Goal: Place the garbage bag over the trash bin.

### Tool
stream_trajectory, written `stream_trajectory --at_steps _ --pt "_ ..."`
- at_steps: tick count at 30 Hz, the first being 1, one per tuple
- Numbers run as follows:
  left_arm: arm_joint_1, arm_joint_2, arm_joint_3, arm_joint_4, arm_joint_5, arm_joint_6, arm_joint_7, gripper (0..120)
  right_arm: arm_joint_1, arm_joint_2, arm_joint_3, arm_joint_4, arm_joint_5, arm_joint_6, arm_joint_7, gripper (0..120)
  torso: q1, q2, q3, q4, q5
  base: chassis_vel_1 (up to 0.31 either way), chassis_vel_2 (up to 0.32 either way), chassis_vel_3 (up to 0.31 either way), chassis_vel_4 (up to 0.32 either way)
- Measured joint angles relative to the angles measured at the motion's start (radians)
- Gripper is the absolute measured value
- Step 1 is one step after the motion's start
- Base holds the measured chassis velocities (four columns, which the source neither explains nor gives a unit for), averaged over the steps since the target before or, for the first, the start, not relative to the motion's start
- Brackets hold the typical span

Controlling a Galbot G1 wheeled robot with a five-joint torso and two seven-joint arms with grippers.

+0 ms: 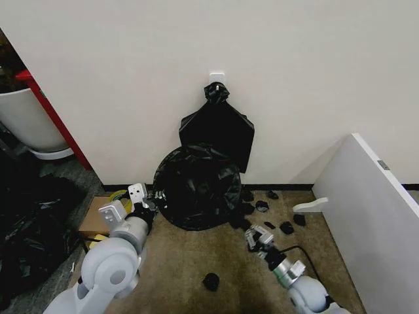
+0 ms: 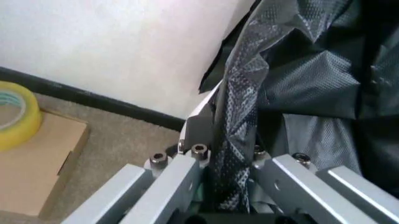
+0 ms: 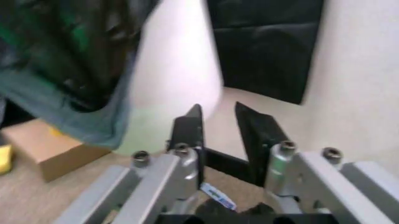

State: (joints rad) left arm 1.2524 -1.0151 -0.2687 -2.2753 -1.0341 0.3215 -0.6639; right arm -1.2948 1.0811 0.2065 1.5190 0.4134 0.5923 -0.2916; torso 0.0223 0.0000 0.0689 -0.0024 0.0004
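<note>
Left gripper [image 2: 227,154] pinches bag [image 1: 196,186] edge at bin's left rim. Bag covers bin mouth. Right gripper [image 3: 218,135] spread, empty, low right of bin.

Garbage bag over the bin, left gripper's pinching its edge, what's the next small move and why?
Probably draw the pinched film a little further out and down over the rim. The left gripper is shut on a gathered fold of the garbage bag, which already spans the mouth of the trash bin. The right gripper hangs open and apart, beside the bin, so the left does the seating.
</note>
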Motion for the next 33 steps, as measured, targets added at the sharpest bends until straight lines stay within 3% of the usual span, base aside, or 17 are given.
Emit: stream_trajectory --at_steps 5,9,13,18,21,26,28,33 --pt "-0.012 -0.001 0.013 0.032 0.016 -0.024 0.013 0 -0.037 -0.036 0.012 0.033 0.083 -0.025 0.031 39 0.0 0.0 0.0 -0.0002 0.0 0.0 0.0 0.0 0.0" --pt "-0.004 0.003 0.045 0.057 0.044 -0.033 0.025 0 -0.075 -0.052 0.02 0.142 0.114 -0.073 0.211 55 0.0 0.0 0.0 -0.0002 0.0 0.0 0.0 0.0 0.0" --pt "0.008 0.003 0.067 0.066 0.071 -0.036 0.036 0 -0.08 -0.058 0.023 0.219 0.15 -0.079 0.236 66 0.0 0.0 0.0 -0.0001 -0.0001 0.0 0.0 0.0 0.0" --pt "0.019 -0.019 0.096 0.102 0.135 -0.059 0.068 0 -0.083 -0.08 0.01 0.438 0.146 -0.113 0.248 89 0.0 0.0 0.0 0.0 -0.0002 0.0 0.0 0.0 0.0" --pt "0.019 -0.023 0.105 0.124 0.164 -0.074 0.085 0 -0.084 -0.085 -0.011 0.489 0.099 -0.137 0.252 90 0.0 0.0 0.0 0.0 -0.0002 0.0 0.0 0.0 0.0" --pt "0.01 -0.031 0.129 0.171 0.238 -0.136 0.142 0 -0.082 -0.107 -0.113 0.564 -0.021 -0.327 0.383 71 0.0 0.0 0.0 -0.0002 -0.0003 0.0 0.0 0.0 0.0" --pt "0.01 -0.032 0.13 0.172 0.238 -0.137 0.142 0 -0.082 -0.107 -0.116 0.565 -0.023 -0.332 0.387 70 0.0 0.0 0.0 -0.0002 -0.0002 0.0 0.0 0.0 0.0" --pt "-0.007 -0.05 0.182 0.204 0.287 -0.211 0.197 0 -0.024 -0.117 -0.274 0.637 0.023 -0.564 0.613 46 0.0 0.0 0.0 0.0002 -0.0001 0.0 0.0 0.0 0.0"
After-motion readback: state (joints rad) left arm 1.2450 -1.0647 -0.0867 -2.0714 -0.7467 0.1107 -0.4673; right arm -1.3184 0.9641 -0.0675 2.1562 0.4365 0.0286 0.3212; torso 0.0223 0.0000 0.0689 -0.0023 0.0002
